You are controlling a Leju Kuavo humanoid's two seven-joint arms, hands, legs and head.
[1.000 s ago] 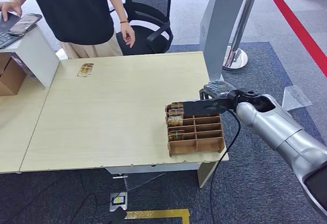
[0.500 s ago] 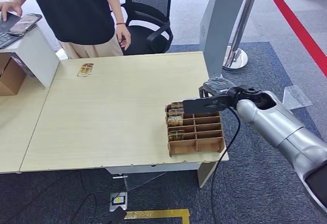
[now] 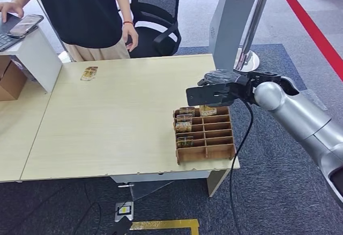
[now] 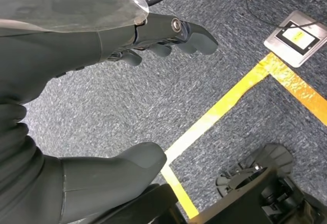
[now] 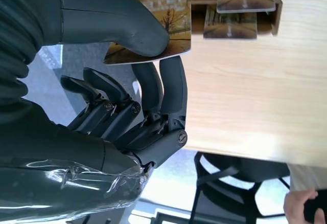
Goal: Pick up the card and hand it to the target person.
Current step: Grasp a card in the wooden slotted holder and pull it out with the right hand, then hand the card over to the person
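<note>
We pinched the card (image 5: 169,19) between thumb and fingers (image 5: 171,81) of our right hand (image 3: 214,92), just above the wooden tray (image 3: 220,152). It seemed thin, light, slippery; an edge pinch suited it.

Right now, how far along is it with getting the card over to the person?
Done: the right hand pinches a card between thumb and fingers, lifted above the cardboard organizer. In hand: carrying it. Left: the handover; the person stands at the table's far side, their hand not reaching out.
</note>
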